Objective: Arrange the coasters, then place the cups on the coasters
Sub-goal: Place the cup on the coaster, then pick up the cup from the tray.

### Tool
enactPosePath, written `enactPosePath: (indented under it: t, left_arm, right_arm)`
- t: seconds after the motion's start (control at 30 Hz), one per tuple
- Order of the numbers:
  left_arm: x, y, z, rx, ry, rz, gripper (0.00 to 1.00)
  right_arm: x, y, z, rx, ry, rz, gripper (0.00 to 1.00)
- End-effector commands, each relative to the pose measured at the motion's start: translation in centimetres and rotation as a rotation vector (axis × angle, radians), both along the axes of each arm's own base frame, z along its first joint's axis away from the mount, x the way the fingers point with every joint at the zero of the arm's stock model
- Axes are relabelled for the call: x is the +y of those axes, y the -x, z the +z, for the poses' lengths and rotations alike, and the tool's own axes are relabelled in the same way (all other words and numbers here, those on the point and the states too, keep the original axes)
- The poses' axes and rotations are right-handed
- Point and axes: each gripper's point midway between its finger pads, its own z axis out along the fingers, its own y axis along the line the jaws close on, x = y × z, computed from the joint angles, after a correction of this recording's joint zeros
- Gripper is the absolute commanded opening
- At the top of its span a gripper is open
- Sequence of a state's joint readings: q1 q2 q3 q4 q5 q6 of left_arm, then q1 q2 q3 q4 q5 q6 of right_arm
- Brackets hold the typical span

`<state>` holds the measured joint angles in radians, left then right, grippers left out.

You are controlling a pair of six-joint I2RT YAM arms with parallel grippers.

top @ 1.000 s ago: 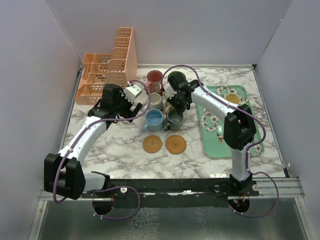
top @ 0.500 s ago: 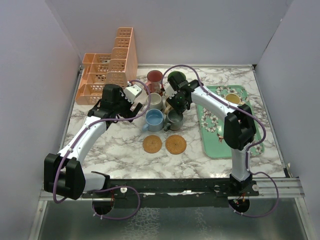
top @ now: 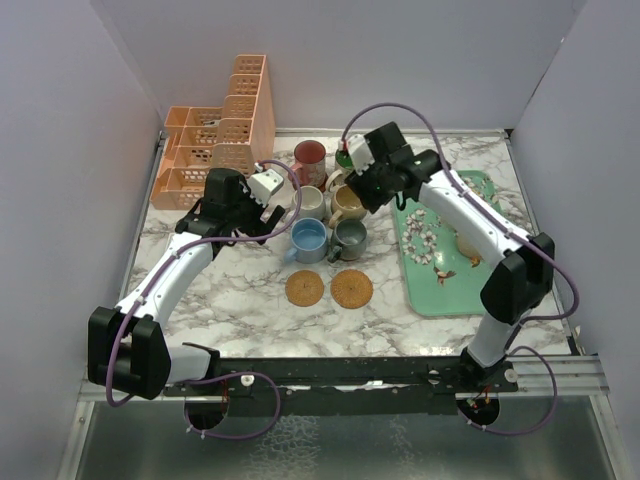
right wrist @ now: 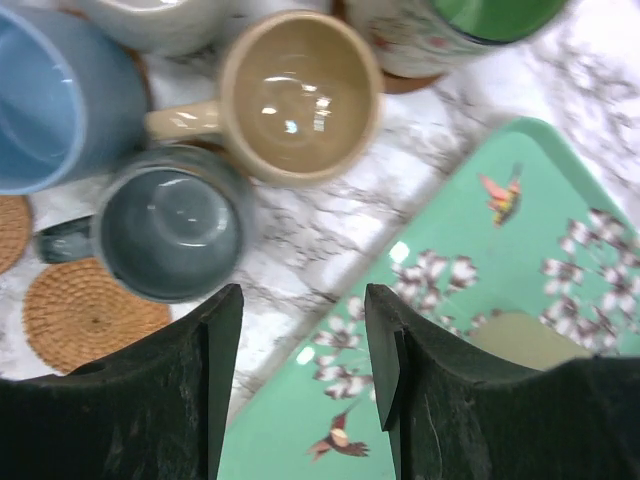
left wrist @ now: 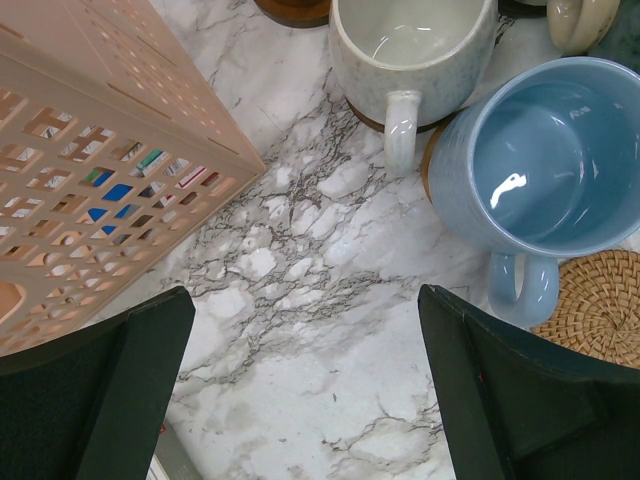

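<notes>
Marble-patterned white table (top: 240, 300) fills the top view. At its far left corner we see a peach lattice organiser (top: 215, 140). Along its right edge lies a mint-green floral tray (top: 440, 290).

The left arm (top: 175, 270) and right arm (top: 465, 210) reach in from the near edge. The left gripper (left wrist: 300, 310) hovers over bare marble beside the organiser, fingers spread wide with nothing between them. The right gripper (right wrist: 300, 310) hangs above the tray's left rim, fingers apart and holding nothing.

Between organiser and tray, toward the far edge, we count six cups in three pairs:
- The red cup (top: 309, 155) and green cup (right wrist: 470, 20) are farthest.
- The cream cup (top: 312, 203) and tan cup (top: 348, 203) are in the middle.
- The blue cup (top: 308, 240) and grey cup (top: 350, 238) are nearest.

Brown coasters (left wrist: 432, 160) peek from under the cream and blue cups. Two more, woven and bare (top: 304, 289), lie side by side just nearer the near edge.
</notes>
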<state>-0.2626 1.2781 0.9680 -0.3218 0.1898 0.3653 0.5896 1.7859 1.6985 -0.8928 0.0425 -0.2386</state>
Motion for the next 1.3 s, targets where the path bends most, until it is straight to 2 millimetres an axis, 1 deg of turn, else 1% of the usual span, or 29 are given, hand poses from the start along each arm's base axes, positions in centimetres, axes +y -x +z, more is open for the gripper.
enactPosePath:
  t: [0.0, 0.17, 0.23, 0.3, 0.37, 0.43, 0.5, 0.57, 0.63, 0.77, 0.93, 1.13, 1.27]
  left_arm:
    - [0.1, -0.3, 1.8, -0.054, 0.013, 0.001, 0.99]
    - [0.1, -0.2, 1.7, -0.054, 0.012, 0.001, 0.99]
    - [0.1, -0.2, 1.7, -0.053, 0.012, -0.001, 0.99]
    - [0.1, -0.1, 1.6, -0.05, 0.012, -0.003, 0.99]
    - [0.1, -0.1, 1.6, -0.052, 0.014, -0.006, 0.99]
    - [0.0, 0.0, 1.7, -0.056, 0.014, -0.008, 0.99]
    - [0.1, 0.0, 1.8, -0.058, 0.014, -0.008, 0.99]
    - [0.0, 0.0, 1.9, -0.06, 0.015, -0.009, 0.99]
    - [0.0, 0.1, 1.7, -0.055, 0.016, -0.013, 0.99]
    - [-0.2, 0.4, 1.4, -0.044, 0.024, -0.019, 0.99]
    - [-0.8, 0.7, 1.4, -0.033, 0.054, -0.044, 0.99]
    - [-1.8, 1.5, 1.5, -0.022, 0.097, -0.091, 0.99]
    - [-2.6, 2.1, 1.9, -0.021, 0.136, -0.13, 0.99]
  right_arm:
    - [-5.5, -2.5, 1.9, -0.064, 0.005, -0.087, 0.53]
    - [-13.5, -4.2, 3.5, -0.114, 0.042, -0.162, 0.53]
    - [-16.7, -4.5, 3.7, -0.125, 0.071, -0.188, 0.53]
    - [-19.9, -4.6, 3.4, -0.122, 0.103, -0.227, 0.53]
    - [-23.0, -4.1, 2.9, -0.093, 0.126, -0.261, 0.53]
    - [-25.0, -3.4, 2.3, -0.063, 0.14, -0.258, 0.53]
    - [-26.6, -2.3, 1.3, -0.035, 0.18, -0.228, 0.53]
    - [-27.8, -1.3, 0.2, -0.02, 0.232, -0.183, 0.53]
    - [-29.0, -0.5, -0.9, 0.006, 0.286, -0.174, 0.53]
    - [-30.6, 0.5, -2.3, 0.074, 0.291, -0.189, 0.52]
    - [-30.9, 1.1, -4.0, 0.126, 0.299, -0.179, 0.52]
    - [-32.2, 1.9, -5.5, 0.166, 0.367, -0.213, 0.51]
    - [-31.9, 3.4, -6.7, 0.243, 0.346, -0.235, 0.5]
